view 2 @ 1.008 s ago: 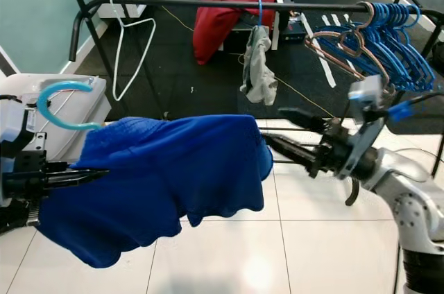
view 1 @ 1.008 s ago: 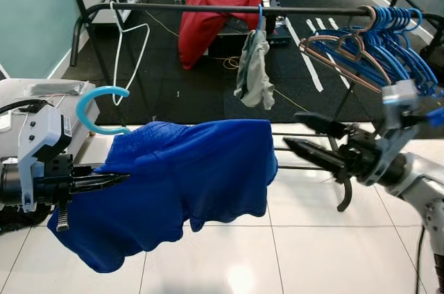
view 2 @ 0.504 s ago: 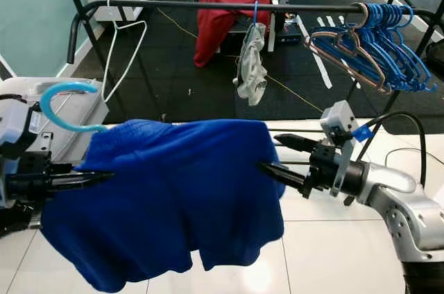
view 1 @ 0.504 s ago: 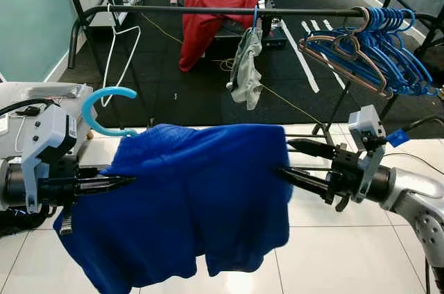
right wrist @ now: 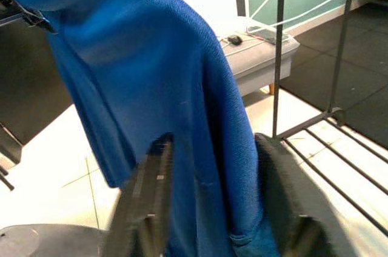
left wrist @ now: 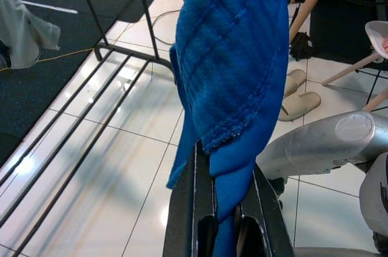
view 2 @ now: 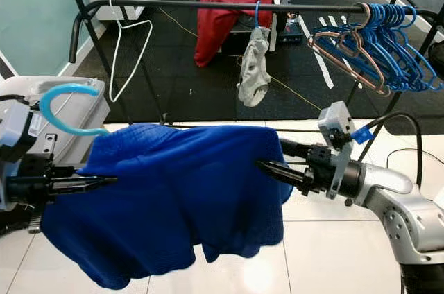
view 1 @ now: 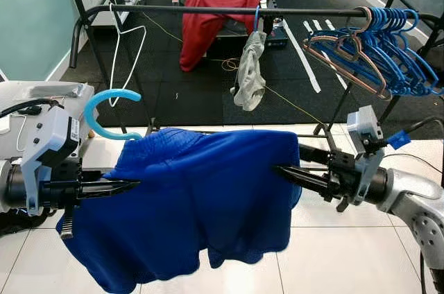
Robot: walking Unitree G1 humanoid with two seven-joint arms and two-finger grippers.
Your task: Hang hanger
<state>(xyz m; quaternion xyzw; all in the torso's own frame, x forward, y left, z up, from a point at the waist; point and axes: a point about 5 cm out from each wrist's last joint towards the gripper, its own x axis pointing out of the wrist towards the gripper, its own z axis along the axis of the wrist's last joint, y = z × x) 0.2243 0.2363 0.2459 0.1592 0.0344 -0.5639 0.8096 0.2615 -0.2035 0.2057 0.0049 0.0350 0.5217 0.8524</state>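
Hanging across the lower middle of the frame: a light blue plastic hanger (view 1: 111, 114), its thick open hook curling up at the left, its arms buried under a royal blue garment (view 1: 201, 204). Draping in heavy folds, the garment showing a fine mesh-like knit, with a ribbed, stitched hem visible in the left wrist view (left wrist: 233, 75).

Gripping from the lower left: the left hand (view 1: 121, 186), long black fingers pinched tight on a fold of the blue garment, cloth squeezed between the two fingers (left wrist: 182, 220) in the wrist view. Reaching in from the lower right: the right hand (view 1: 295, 166), fingers spread apart with the garment's edge lying between them, the cloth passing between the two blurred dark fingers (right wrist: 151, 196) in the right wrist view; not possible to tell whether pinching it.

Running across the upper part of the frame: a black metal clothes rail (view 1: 208, 10). Hanging on it: a thin white wire hanger (view 1: 128, 44) at upper left, a crumpled grey cloth (view 1: 250, 72) on a small blue hook at centre, and a packed row of blue plastic hangers (view 1: 381, 51) at upper right. Lying behind, on black carpet (view 1: 187, 86): a red cloth (view 1: 215, 3) heaped over furniture. Shining below: glossy white floor tiles (view 1: 333, 252). No readable writing anywhere.
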